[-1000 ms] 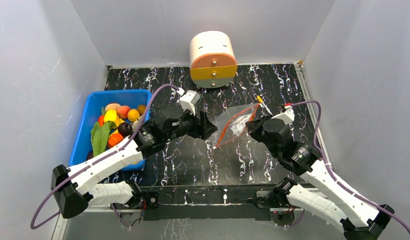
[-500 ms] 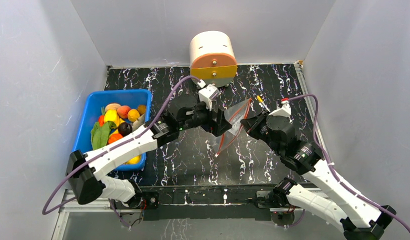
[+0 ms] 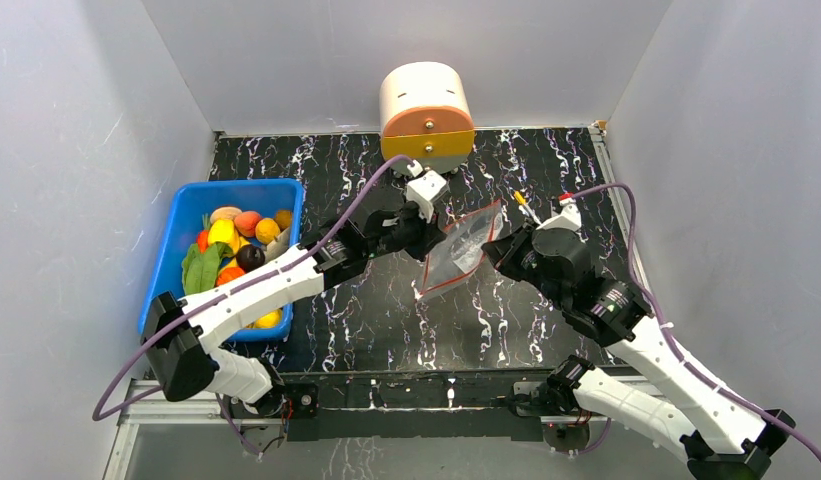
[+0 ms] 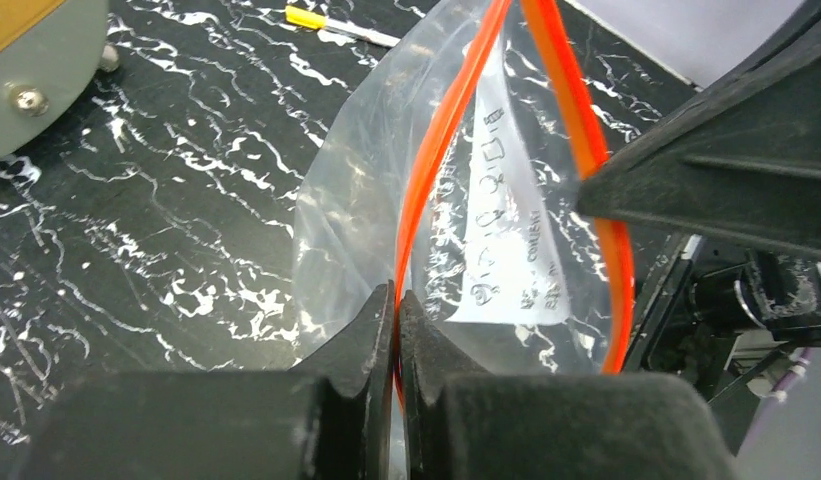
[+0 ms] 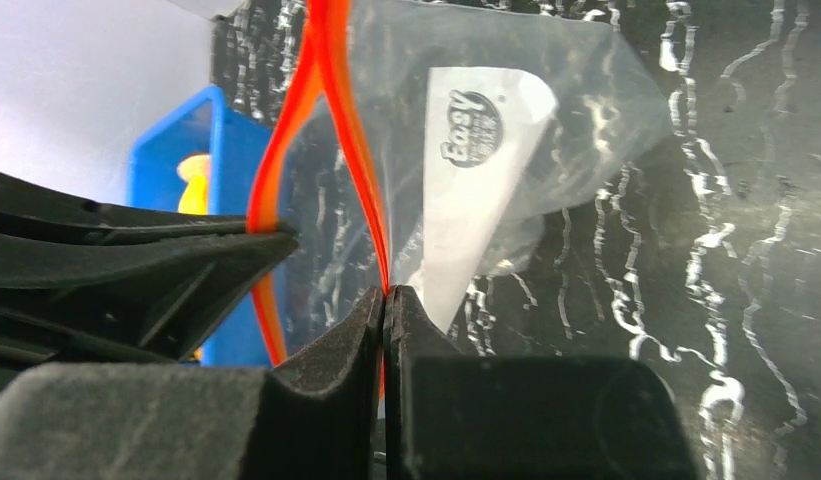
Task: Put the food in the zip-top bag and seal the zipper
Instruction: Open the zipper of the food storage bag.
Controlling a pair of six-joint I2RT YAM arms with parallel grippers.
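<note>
The zip-top bag (image 3: 464, 248) hangs between both grippers over the middle of the table, clear with a white label (image 5: 476, 180). Its zipper (image 4: 441, 150) is parted into two orange strips, so the mouth gapes. My left gripper (image 4: 397, 297) is shut on the strip of one lip. On the other lip's strip my right gripper (image 5: 386, 293) is shut. In the top view the left gripper (image 3: 433, 243) and right gripper (image 3: 493, 250) face each other across the bag. The food (image 3: 231, 250) lies in the blue bin (image 3: 276, 192) at the left.
A round white and orange drawer cabinet (image 3: 427, 118) stands at the back middle. A yellow pen (image 3: 524, 205) lies beyond the bag, near the right arm. Grey walls close in the table on three sides.
The left arm moved slightly right at the bag and its jaws, open a moment ago, closed on one zipper strip. The bag's mouth now stands spread between the grippers.
</note>
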